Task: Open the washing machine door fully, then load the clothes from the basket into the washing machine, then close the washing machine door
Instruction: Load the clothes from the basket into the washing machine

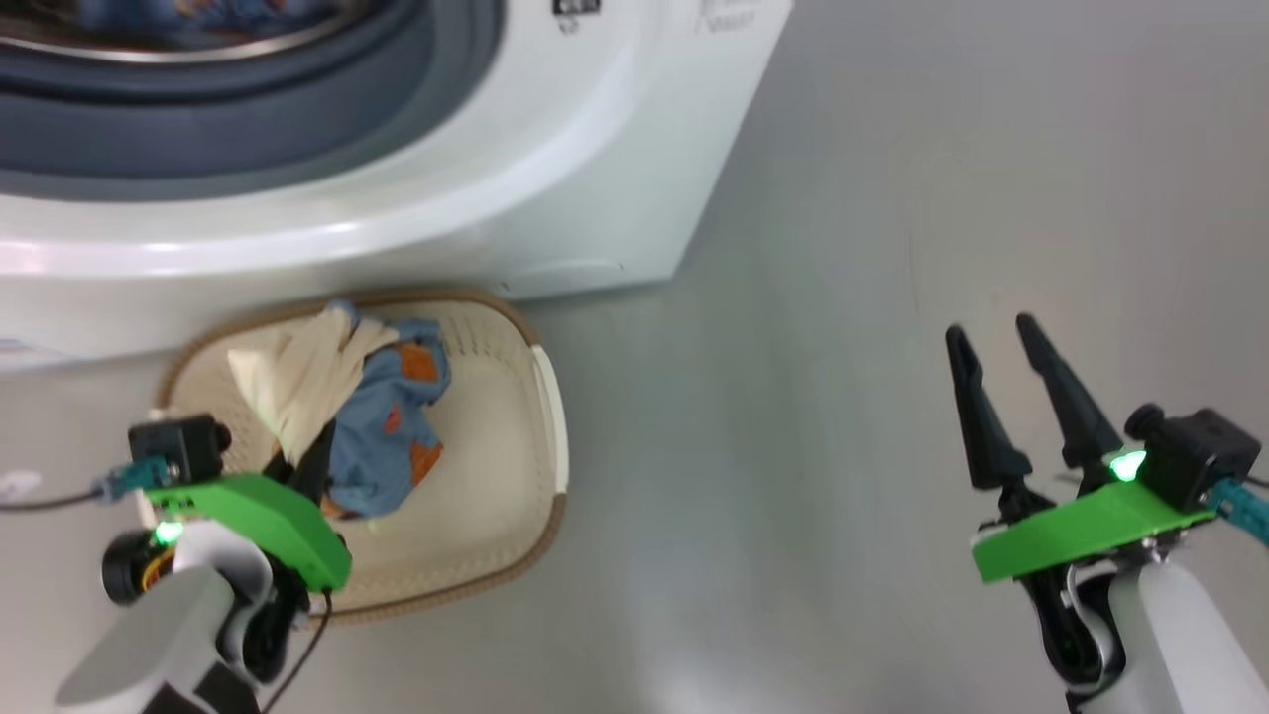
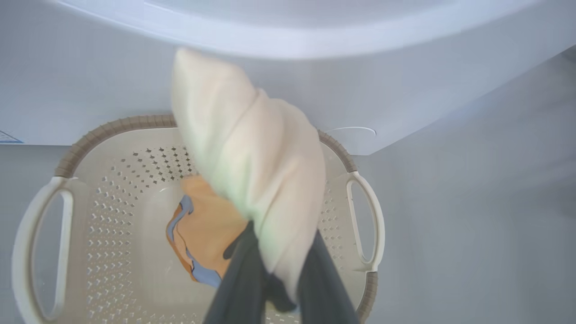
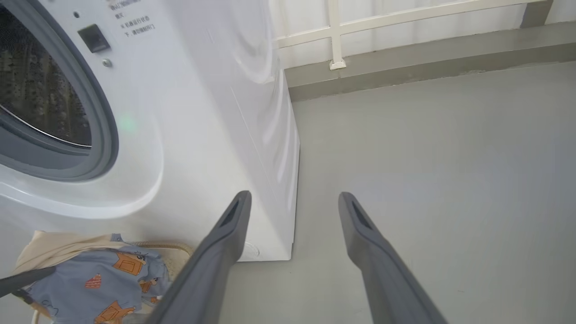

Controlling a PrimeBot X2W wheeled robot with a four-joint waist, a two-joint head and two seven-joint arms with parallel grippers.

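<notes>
The cream basket point(image 1: 496, 486) stands on the floor against the front of the white washing machine point(image 1: 555, 198). My left gripper point(image 1: 312, 456) is over the basket, shut on the clothes point(image 1: 387, 426). A cream-white piece point(image 2: 252, 148) bunches up between its fingers, and a blue and orange garment point(image 2: 207, 225) hangs with it above the basket's floor point(image 2: 117, 189). The machine's opening shows its grey-blue gasket point(image 1: 248, 109) and steel drum point(image 3: 36, 90). The washing machine door is out of view. My right gripper point(image 1: 989, 327) is open over the floor, right of the machine's corner.
Grey floor spreads to the right of the machine and the basket. A low grey ledge with a white railing point(image 3: 333, 36) runs along the back behind the machine. The machine's right front corner point(image 3: 288, 252) meets the floor just left of my right gripper point(image 3: 294, 194).
</notes>
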